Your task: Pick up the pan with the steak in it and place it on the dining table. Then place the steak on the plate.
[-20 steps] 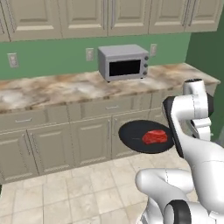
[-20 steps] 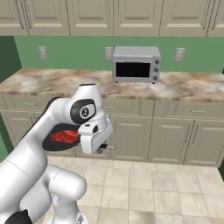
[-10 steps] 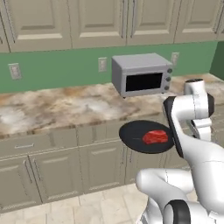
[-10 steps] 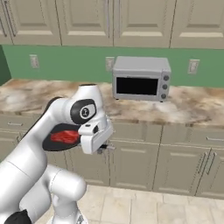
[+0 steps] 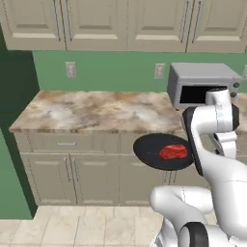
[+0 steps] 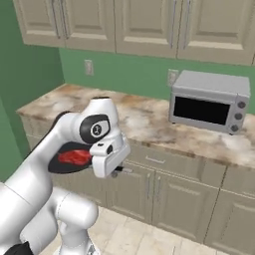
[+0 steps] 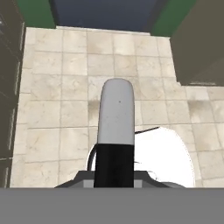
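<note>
The black round pan (image 5: 153, 153) hangs level in the air in front of the lower cabinets, at about counter-drawer height. The red steak (image 5: 172, 152) lies in it, right of its middle. From the right base view the pan (image 6: 63, 164) and steak (image 6: 74, 157) peek out from behind my white forearm. My gripper (image 6: 115, 172) is shut on the pan's handle. In the hand view that handle (image 7: 115, 122) runs straight away from the hand, black near me and grey at its tip, over the floor tiles. The dining table and the plate are out of view.
A marbled counter (image 5: 91, 113) over beige cabinets runs along the green wall, with a grey microwave (image 6: 209, 102) on its right part. Upper cabinets (image 5: 120, 24) hang above. A dark green wall (image 5: 12, 144) ends the counter at the left. Below is beige tiled floor (image 7: 65, 78).
The whole picture has shifted: the base has moved, so the counter and microwave now sit nearer and further right. The pan with the steak stays held in the same place relative to the arm.
</note>
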Controlling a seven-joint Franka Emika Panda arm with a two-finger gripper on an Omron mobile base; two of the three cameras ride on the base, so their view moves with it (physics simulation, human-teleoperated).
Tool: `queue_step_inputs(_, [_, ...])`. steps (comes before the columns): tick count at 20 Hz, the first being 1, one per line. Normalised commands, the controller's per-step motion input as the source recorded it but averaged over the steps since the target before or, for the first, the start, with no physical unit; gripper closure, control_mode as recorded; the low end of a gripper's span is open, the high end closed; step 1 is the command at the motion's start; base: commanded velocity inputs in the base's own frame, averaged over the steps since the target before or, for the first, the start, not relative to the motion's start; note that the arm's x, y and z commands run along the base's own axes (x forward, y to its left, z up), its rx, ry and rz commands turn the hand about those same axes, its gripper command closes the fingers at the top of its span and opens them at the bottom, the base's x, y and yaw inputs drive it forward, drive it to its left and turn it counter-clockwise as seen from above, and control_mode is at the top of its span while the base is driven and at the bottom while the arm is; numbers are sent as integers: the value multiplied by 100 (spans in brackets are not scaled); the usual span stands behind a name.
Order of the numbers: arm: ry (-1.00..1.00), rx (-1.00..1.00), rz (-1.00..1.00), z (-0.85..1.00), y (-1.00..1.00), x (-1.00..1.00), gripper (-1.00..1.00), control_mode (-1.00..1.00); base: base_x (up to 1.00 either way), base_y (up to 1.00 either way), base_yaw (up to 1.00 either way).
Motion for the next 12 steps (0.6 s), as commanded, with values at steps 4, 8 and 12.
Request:
queue_step_inputs(4, [0,0,0,0,0,0,100,100,0,0,50])
queue_step_inputs(8, [0,0,0,0,0,0,100,100,0,0,50])
queue_step_inputs(12, [0,0,0,0,0,0,100,100,0,0,50])
